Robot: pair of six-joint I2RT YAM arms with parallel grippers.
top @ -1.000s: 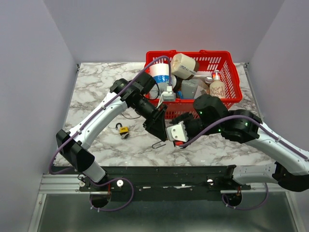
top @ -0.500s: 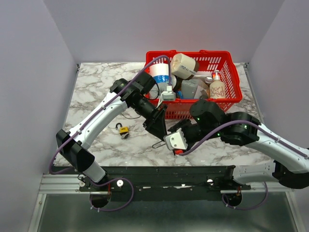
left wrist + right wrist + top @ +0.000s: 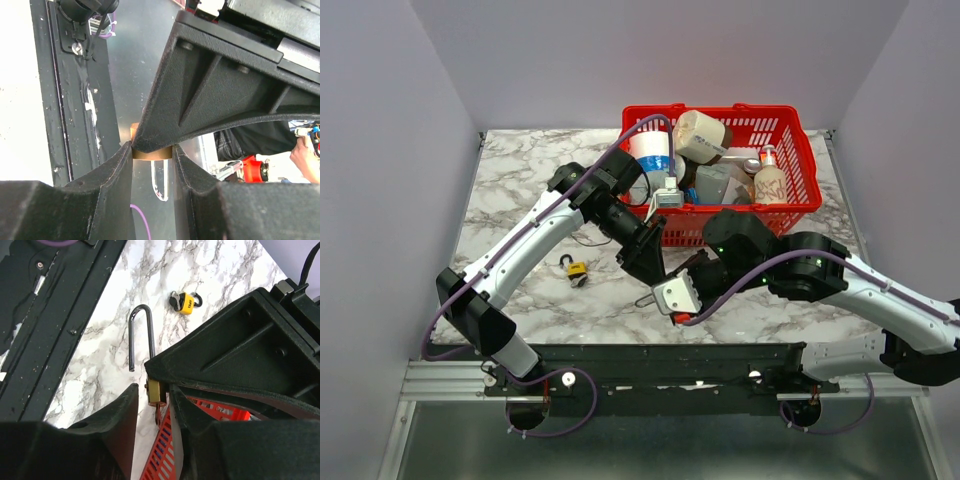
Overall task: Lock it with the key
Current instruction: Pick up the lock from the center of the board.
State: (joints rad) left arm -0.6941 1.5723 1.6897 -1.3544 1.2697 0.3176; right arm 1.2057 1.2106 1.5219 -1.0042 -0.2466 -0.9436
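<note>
My left gripper (image 3: 646, 264) is shut on the brass body of a padlock (image 3: 150, 154) and holds it above the table. Its long shackle (image 3: 648, 298) hangs open and also shows in the right wrist view (image 3: 140, 335). A key (image 3: 158, 416) sticks out of the bottom of the brass body (image 3: 154, 390). My right gripper (image 3: 152, 386) is open. Its fingers (image 3: 115, 425) stand on either side of the lock's bottom and the key, with a gap on the left side. In the top view the right gripper (image 3: 660, 283) meets the left one over the table's front middle.
A small yellow padlock (image 3: 577, 269) lies on the marble table (image 3: 520, 180) left of the grippers and shows in the right wrist view (image 3: 185, 302). A red basket (image 3: 720, 112) with bottles and boxes stands behind the grippers. The black rail (image 3: 650, 355) runs along the near edge.
My right arm has swung left and forward, bringing its gripper up to the padlock in the left gripper. The left arm and the padlock have stayed in place.
</note>
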